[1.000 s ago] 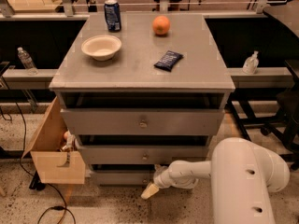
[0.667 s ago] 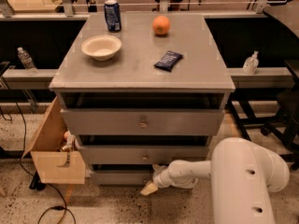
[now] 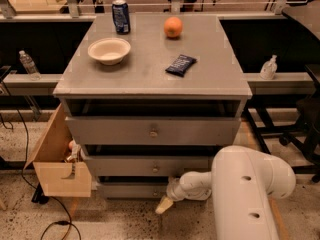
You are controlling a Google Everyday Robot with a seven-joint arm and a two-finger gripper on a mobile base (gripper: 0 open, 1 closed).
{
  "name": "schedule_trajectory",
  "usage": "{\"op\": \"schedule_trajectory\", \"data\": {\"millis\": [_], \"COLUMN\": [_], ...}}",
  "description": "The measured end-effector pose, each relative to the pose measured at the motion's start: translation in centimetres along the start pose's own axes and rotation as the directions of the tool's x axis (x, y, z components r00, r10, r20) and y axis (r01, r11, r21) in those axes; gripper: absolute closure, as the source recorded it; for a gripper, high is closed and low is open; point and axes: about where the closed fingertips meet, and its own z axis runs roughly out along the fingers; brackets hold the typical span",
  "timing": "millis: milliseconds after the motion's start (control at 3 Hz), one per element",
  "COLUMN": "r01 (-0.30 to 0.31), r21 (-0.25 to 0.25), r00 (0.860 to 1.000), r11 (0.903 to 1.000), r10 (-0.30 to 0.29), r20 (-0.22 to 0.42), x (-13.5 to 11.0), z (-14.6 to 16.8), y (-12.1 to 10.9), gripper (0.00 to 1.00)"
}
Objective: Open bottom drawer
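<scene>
Low down, arm point(image 3: 197, 184) extended, gripper point(image 3: 164, 205) near bottom drawer point(image 3: 131, 190)

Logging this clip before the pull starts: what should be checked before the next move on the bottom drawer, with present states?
1. Right drawer: ok, the gripper hangs low in front of the bottom drawer, near its middle.
2. Hold on the knob: not yet, the gripper is still open.
3. Drawer not yet out: ok, its front sits back under the middle drawer.
4. Pull path: ok, the wooden box stands off to the left.
5. Things on top: ok, bowl, can, orange and packet lie away from the front edge.
</scene>
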Motion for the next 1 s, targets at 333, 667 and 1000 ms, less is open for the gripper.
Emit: {"op": "schedule_trajectory", "data": {"millis": [333, 667, 1000], "r01": [0.049, 0.107, 0.139], "r21": [0.024, 0.068, 0.091], "r00": [0.995, 0.979, 0.965], "r11": [0.9985, 0.9920, 0.9861], "r10": [-0.047, -0.093, -0.115], "r20": [-0.085, -0.183, -0.234], "x": [2.1, 3.8, 4.7], "z": [1.1, 1.7, 2.1], "y": [-0.8, -1.2, -1.6], "gripper": [0.00, 0.00, 0.18]}}
